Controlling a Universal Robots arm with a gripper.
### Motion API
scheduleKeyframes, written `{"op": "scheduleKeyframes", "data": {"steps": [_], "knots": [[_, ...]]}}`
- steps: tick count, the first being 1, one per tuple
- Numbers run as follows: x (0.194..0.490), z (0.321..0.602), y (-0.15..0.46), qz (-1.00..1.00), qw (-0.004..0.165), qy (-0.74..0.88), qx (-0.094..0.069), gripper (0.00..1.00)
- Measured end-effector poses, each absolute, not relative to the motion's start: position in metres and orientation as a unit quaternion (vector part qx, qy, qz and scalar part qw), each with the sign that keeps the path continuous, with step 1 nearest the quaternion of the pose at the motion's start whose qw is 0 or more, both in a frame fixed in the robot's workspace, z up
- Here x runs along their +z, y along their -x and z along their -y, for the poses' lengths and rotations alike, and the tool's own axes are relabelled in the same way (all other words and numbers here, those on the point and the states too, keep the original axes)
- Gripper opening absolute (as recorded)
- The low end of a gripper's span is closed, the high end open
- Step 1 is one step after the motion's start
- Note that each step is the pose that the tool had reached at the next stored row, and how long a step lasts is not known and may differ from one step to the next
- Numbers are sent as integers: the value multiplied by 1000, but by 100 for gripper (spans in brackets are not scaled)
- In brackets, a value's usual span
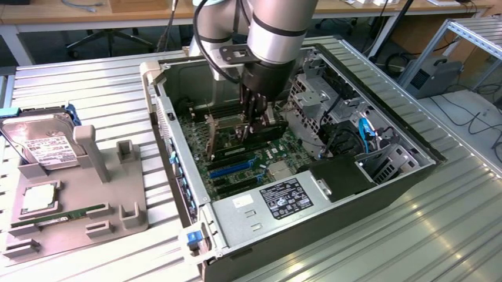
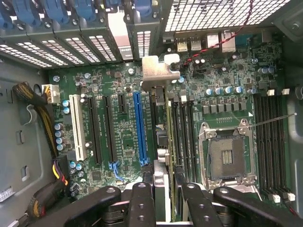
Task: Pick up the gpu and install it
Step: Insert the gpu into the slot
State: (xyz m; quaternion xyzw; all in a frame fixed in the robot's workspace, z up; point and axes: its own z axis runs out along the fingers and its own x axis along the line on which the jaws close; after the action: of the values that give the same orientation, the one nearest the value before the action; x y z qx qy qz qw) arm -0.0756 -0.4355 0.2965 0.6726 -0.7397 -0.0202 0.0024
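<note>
Looking down from the wrist, I see my gripper (image 2: pixel 161 189) clamped on the card (image 2: pixel 160 118), edge-on over the motherboard (image 2: pixel 118 142), the blue slot (image 2: pixel 137 127) at its nine o'clock.

1. Arm (image 1: pixel 267 35) is lowered steeply into the open computer case (image 1: pixel 392 176), wrist pointed down.
2. Gripper (image 1: pixel 257 126) is held low inside the case, above its motherboard (image 2: pixel 123 142).
3. Fingers (image 2: pixel 142 203) are closed on the gpu (image 2: pixel 161 142), which is held edge-on.
</note>
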Motion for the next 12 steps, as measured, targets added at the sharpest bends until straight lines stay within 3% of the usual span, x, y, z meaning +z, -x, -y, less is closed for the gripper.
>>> {"op": "scheduleKeyframes", "data": {"steps": [12], "knots": [[295, 435, 79, 740, 2, -673, -20, 28]]}}
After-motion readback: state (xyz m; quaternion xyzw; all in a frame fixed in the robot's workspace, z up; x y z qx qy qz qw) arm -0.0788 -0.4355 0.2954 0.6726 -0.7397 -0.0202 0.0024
